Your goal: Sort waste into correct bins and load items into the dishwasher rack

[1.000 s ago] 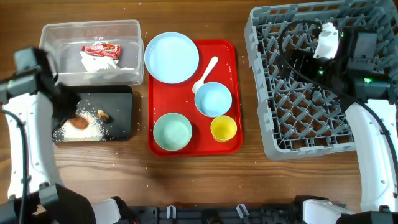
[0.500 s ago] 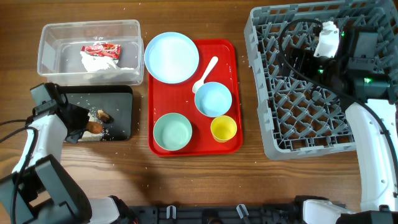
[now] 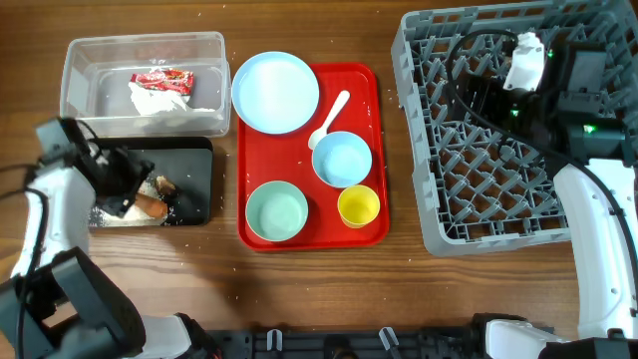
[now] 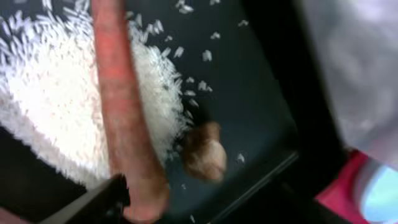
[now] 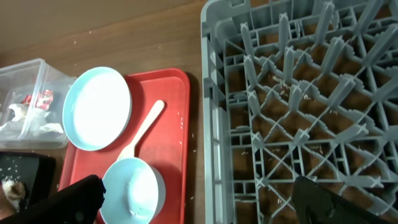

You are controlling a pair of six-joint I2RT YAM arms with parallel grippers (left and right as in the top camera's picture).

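While the left pincer [image 3: 133,191] sits low over the black shallow rectangular tray [image 3: 195,168] at the left of the wooden worktop [image 3: 319,289], the right pincer [image 5: 196,186] hangs above the large square grey plastic lattice rack [image 3: 469,199]. Its fingers are spread wide with nothing between them.

Left wrist view: the long orange carrot [image 4: 121,106] lies blurred across a heap of white rice grains [image 4: 50,93] in the black tray. One dark finger [image 4: 93,200] touches the carrot's near end. The other finger is out of frame, but the left pincer is opening and does not grip the carrot. The small brown food lump [image 4: 204,152] is just beside the carrot at the edge of the rice, also in the black tray.

The clear plastic rectangular tub [image 3: 80,95], on the far side of the black tray, holds the red snack wrapper [image 3: 162,78] and the crumpled white napkin [image 3: 159,100].

The flat red tray [image 3: 374,100] lies between the bins and the rack and carries the dishes:
- The pale blue round plate [image 3: 275,92] is at its far left corner, overhanging the edge.
- The white spoon [image 3: 329,120] lies between the plate and the pale blue bowl [image 3: 341,160].
- The pale green bowl [image 3: 277,211] and the small yellow cup [image 3: 358,205] are along the near edge, with the cup just beside the pale blue bowl.

Right wrist view: small white specks lie scattered on the rack floor.
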